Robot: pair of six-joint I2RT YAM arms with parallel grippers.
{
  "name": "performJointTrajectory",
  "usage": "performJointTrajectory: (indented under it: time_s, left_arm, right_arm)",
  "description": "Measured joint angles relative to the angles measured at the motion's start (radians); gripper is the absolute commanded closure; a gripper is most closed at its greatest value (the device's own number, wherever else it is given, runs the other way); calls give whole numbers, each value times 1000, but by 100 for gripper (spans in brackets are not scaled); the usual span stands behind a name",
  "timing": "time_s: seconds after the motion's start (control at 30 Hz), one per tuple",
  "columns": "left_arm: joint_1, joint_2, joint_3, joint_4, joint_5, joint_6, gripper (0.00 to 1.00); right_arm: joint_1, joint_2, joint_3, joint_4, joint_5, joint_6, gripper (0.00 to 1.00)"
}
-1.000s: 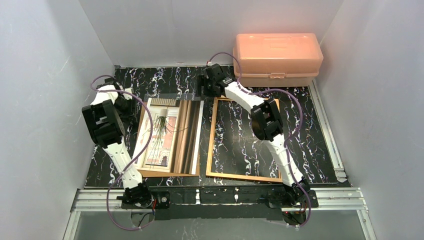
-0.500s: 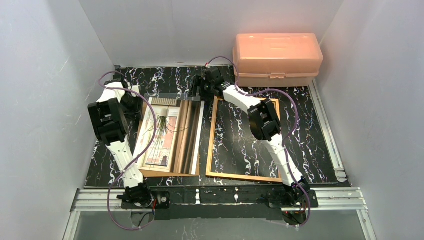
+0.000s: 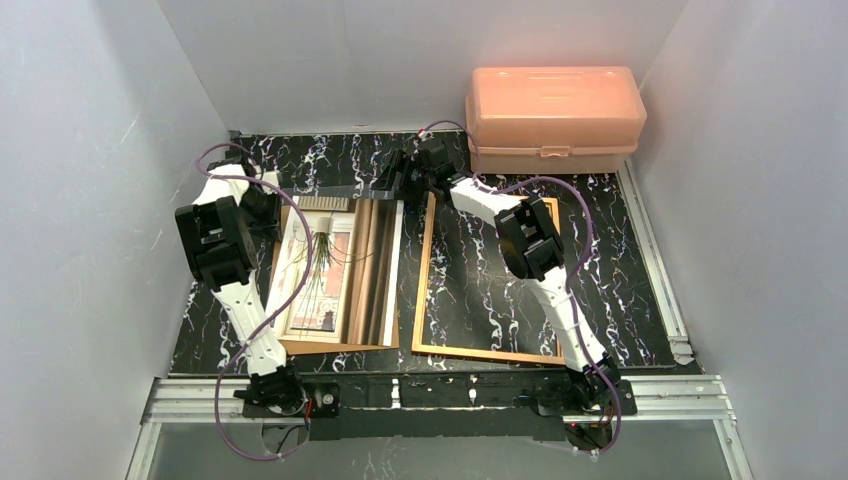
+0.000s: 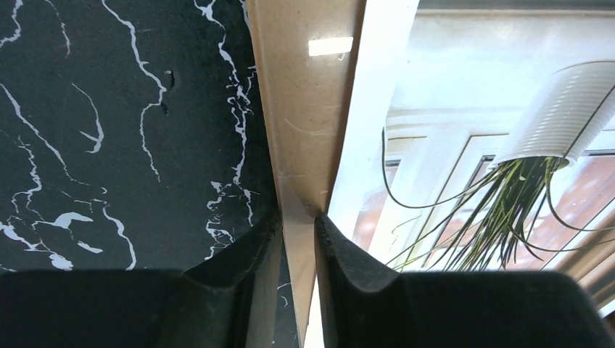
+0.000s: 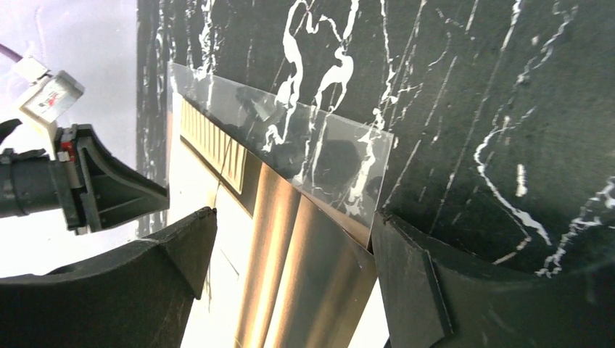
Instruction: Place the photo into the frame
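Photo [image 3: 335, 265] lies face up on the brown backing board [image 4: 308, 109], just left of the frame [image 3: 480, 353] (inside the frame, only tabletop [image 3: 480, 280] shows). Left hand [image 4: 297, 235] is closing on the board's left edge, with the photo just beside it. Right hand [image 5: 294, 217] has its fingers wide apart, straddling the far-right corner of the clear pane [image 5: 304, 152], which lies over the photo.

The black table [image 3: 620, 250], veined in white, directly carries three things: the frame [image 3: 470, 352] lying flat right of centre, a brown backing board [image 3: 330, 346] just beside it on the left (the photo [image 3: 370, 270] lies on top), and a pink plastic box [image 3: 553, 110] at the far right.
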Motion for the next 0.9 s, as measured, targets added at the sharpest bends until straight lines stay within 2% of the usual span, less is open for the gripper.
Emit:
performJointTrajectory:
  time_s: [0.2, 0.43, 0.7, 0.8, 0.9]
  left_arm:
    - [8, 14, 24, -19, -3, 14, 87]
    - [14, 15, 24, -21, -16, 32, 89]
    - [14, 15, 24, -21, -15, 47, 90]
    - [13, 15, 24, -21, -15, 50, 90]
    - [13, 15, 24, -21, -15, 54, 90]
  right_arm:
    - [-5, -6, -80, 149, -47, 75, 18]
    - [-4, -37, -188, 326, -119, 181, 22]
    - [14, -53, -230, 509, -220, 326, 28]
    - [15, -58, -245, 545, -238, 347, 39]
    - [16, -70, -273, 552, -240, 346, 59]
